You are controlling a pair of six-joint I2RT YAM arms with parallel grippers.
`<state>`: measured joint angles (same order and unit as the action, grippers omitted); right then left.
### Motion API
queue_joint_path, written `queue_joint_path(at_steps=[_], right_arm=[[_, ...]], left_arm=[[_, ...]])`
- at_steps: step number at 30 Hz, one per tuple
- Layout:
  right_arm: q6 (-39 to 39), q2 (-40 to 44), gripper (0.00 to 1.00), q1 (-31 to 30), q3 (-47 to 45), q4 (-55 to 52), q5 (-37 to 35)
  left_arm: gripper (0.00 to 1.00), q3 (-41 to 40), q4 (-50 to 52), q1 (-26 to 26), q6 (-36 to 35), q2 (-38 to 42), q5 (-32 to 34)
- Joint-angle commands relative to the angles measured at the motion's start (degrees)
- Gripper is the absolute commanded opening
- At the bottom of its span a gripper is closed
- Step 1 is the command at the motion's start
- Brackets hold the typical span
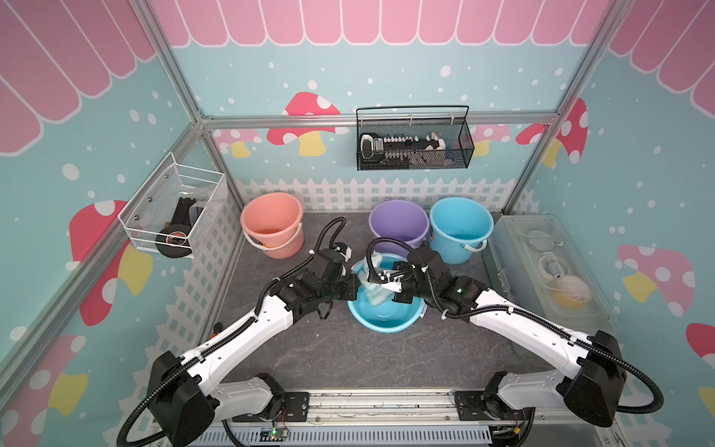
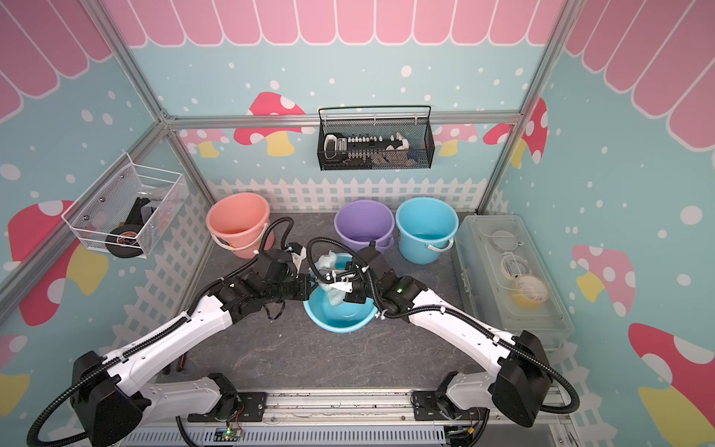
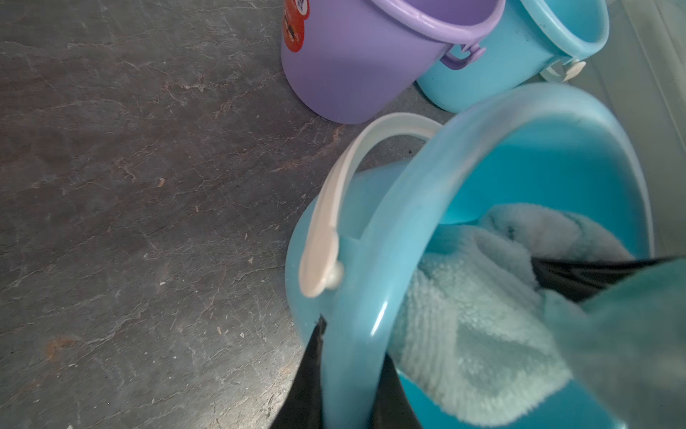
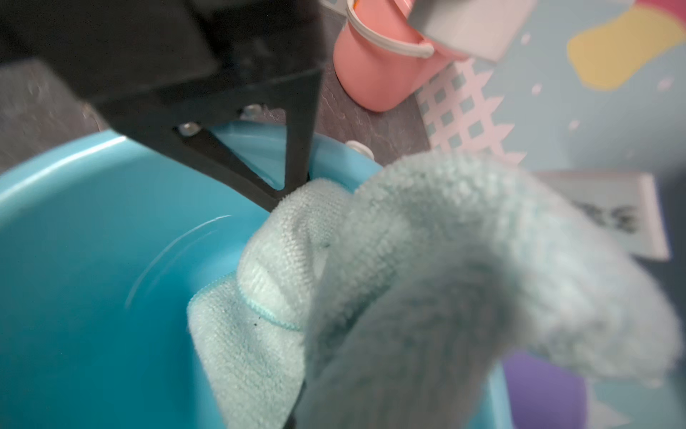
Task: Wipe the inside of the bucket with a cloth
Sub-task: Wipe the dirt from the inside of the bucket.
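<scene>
The bucket is smooth, glossy sky-blue plastic, round with a rolled rim. It sits in the middle of the tabletop, a dark grey surface with pale, stone-like veins. Its flat white plastic handle lies folded down along the outer wall. The cloth is pale mint, thick and nubbly like terry, plain, and stitched along its edge. It lies bunched inside the bucket against the wall at about 10 o'clock, with a tuft rising past the rim near 11 o'clock.

The left fingers, black and wedge-shaped, are clamped across the bucket's rim at 9 o'clock, one outside the wall and one inside. The right fingers reach in from 3 o'clock and are clenched on the cloth, which wraps them so that only a dark sliver shows.

From the bucket, a matte pink bucket stands at 10 o'clock, a purple bucket at 12 and a second blue bucket at 1 o'clock. The purple and blue ones stand just beside each other.

In both top views the two wrists cover the bucket's far rim and much of the cloth. In the right wrist view the nearest fold of cloth is blurred and hides part of the bucket's floor. Whether the bucket's base rests flat on the tabletop cannot be told.
</scene>
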<state>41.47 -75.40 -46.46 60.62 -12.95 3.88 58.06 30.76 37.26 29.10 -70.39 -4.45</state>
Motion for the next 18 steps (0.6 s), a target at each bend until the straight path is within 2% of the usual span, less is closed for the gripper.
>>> queue_joint_path(at_steps=[1, 4, 9, 18], right_arm=[[26.3, 0.7, 0.0, 0.0, -2.7, 9.3, 0.5], [35.4, -1.3, 0.0, 0.0, -4.2, 15.5, -2.2], [45.0, -6.4, 0.0, 0.7, -3.3, 16.3, -5.9], [48.2, -13.8, 0.0, 1.8, -3.3, 15.8, -5.8]], left_arm=[[0.0, 2.1, -1.8, 0.1, -1.4, 1.0, -3.2], [0.0, 2.2, -1.8, 0.2, -2.2, 1.4, -4.4], [0.0, 2.3, -1.7, 0.2, -3.5, 2.1, -6.6], [0.0, 2.5, -1.8, 0.2, -4.2, 3.1, -7.6]])
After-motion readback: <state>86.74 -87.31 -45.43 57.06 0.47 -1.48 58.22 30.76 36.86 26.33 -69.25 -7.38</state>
